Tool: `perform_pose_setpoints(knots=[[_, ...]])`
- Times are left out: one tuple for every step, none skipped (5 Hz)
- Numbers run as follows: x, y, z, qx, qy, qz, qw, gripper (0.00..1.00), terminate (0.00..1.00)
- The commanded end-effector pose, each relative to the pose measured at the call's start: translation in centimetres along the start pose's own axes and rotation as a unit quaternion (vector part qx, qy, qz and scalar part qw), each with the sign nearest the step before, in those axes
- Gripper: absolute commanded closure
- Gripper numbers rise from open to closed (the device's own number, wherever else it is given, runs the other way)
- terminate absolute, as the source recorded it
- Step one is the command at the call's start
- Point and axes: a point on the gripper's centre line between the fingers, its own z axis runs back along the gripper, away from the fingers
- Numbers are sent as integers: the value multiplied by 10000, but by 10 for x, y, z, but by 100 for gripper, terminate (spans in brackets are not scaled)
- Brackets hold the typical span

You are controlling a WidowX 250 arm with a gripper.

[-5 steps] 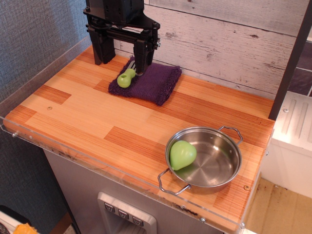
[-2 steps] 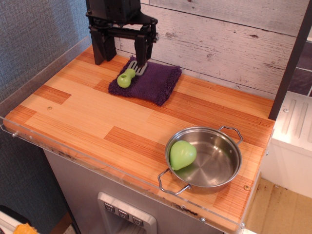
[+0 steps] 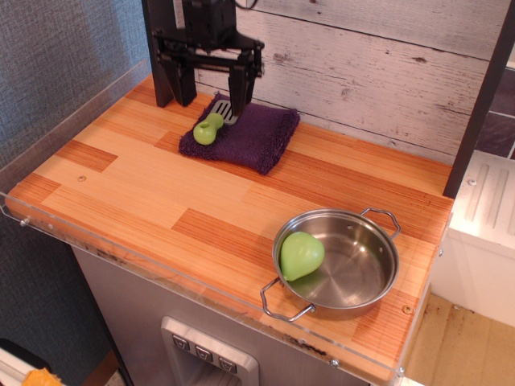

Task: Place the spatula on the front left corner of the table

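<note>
Wood strips of the table (image 3: 145, 193) run bare along the near left corner, and that is where you want the spatula to end up. Nothing sits there yet. On the near right you see a shiny pan (image 3: 354, 265) with a green pear (image 3: 301, 255) inside it. Leave those alone.

Look farther back now. The spatula (image 3: 211, 126) lies on the purple cloth (image 3: 249, 137) at the far left of the table. Its fat green handle points toward you and to the left. Its grey blade points away, toward the wall.

What changed? A second ago the gripper (image 3: 208, 90) was higher, with its right finger in front of the blade. Now it has come down a little, and more of the blade shows. The spatula did not move with it. It lies in the same spot on the cloth. So I think no grab has happened yet, and the task is only at its start.

The fingers (image 3: 239, 88) are spread wide apart and hold nothing. The right finger hangs just above the grey blade. The left finger hangs far to the left, past the cloth. The green handle lies between the two fingers, but lower down and nearer to you.

You will likely need to come down further, line up over the spatula, and squeeze.
</note>
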Motion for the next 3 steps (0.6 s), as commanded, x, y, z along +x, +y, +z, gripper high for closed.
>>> perform_pose_setpoints(knots=[[15,4,-11,305,-64,42,9995,0,0],[18,8,-25,362,48,42,9993,0,0],[18,5,-31,371,104,16,9993,0,0]])
